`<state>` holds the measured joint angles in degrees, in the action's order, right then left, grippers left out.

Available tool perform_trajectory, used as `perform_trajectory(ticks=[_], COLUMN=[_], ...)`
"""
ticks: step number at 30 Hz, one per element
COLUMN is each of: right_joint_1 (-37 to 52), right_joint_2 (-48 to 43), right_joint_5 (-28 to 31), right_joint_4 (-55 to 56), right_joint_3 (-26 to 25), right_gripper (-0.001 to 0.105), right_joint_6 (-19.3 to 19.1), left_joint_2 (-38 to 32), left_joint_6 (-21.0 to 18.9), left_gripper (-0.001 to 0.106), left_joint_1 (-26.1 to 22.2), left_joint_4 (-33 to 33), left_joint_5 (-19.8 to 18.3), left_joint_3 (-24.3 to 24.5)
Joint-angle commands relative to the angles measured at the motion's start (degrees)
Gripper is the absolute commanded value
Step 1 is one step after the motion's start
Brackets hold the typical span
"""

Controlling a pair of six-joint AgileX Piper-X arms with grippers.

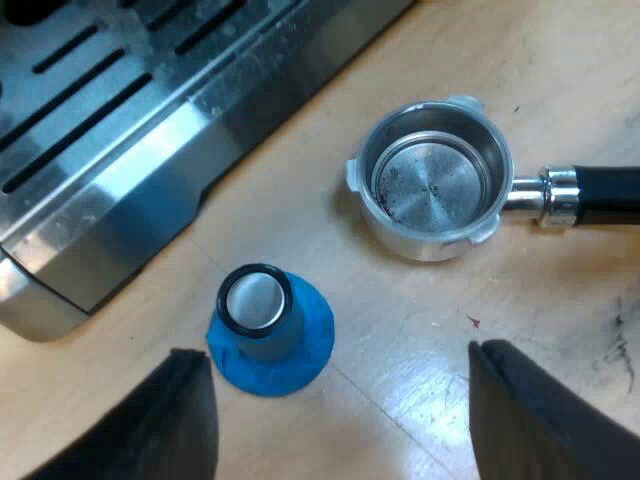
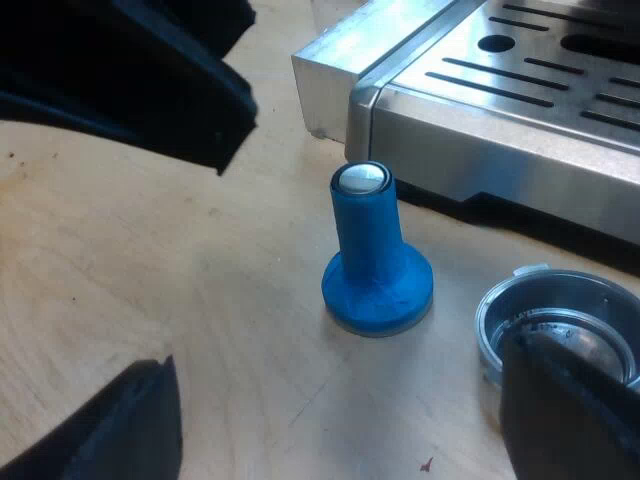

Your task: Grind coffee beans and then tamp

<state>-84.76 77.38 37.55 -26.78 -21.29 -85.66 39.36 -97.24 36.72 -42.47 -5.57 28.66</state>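
Task thing 1, metal holder (image 1: 432, 180): lies loose on the wooden table (image 1: 560, 60), basket mouth up, near the espresso machine (image 1: 110, 130) but not locked into it. Its dark handle (image 1: 605, 195) points away from the machine.
Basket content: bare metal floor with a few dark specks; no bed of grounds visible.
Task thing 2, blue tamper (image 1: 270, 330): stands upright on its broad base on the table, in front of the machine's corner and beside the holder, touching neither.
Left gripper (image 1: 338, 365): released, fingers spread wide with nothing between them; it hovers above the table, just beside the tamper's base.
Right gripper (image 2: 340, 360): also released and empty, fingers wide apart; it hangs low over the table with the tamper (image 2: 375, 255) just ahead and the holder's basket (image 2: 560, 330) beside one finger.
Done so far (judgement): nothing of the task proper; the clean basket suggests that no grinding has been done.
Left to do (judgement): pick up the holder by its handle, take it to the grinder outlet, fill it, set it back down, then press the grounds with the tamper.
Step in hand (judgement): approach, before any grasp; which thing is aimed at cannot be told.
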Motion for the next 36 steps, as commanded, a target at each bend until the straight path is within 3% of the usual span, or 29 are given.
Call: perform_trajectory(ticks=[1, 9, 16, 24, 31, 36], right_joint_1=[-0.09, -0.09, -0.09, -0.09, -0.09, -0.09], right_joint_2=[-0.19, -0.19, -0.19, -0.19, -0.19, -0.19], right_joint_5=[-0.16, -0.16, -0.16, -0.16, -0.16, -0.16], right_joint_4=[-0.48, -0.48, -0.48, -0.48, -0.48, -0.48], right_joint_3=[0.02, 0.02, 0.02, 0.02, 0.02, 0.02], right_gripper=[0.067, 0.067, 0.067, 0.067, 0.067, 0.067], right_joint_6=[-0.76, -0.76, -0.76, -0.76, -0.76, -0.76], left_joint_2=[1.55, 6.61, 15.13, 25.77, 29.9, 31.69], left_joint_6=[-0.22, -0.22, -0.22, -0.22, -0.22, -0.22], left_gripper=[0.056, 0.056, 0.056, 0.056, 0.056, 0.056], left_joint_1=[0.23, 0.23, 0.23, -0.08, -1.6, -5.14], left_joint_4=[0.62, 0.37, 0.27, -5.32, -6.59, -6.57], left_joint_5=[0.65, 0.7, 0.69, 2.19, 4.04, 2.64], left_joint_3=[0.5, 1.39, 7.56, 14.08, 14.51, 14.51])
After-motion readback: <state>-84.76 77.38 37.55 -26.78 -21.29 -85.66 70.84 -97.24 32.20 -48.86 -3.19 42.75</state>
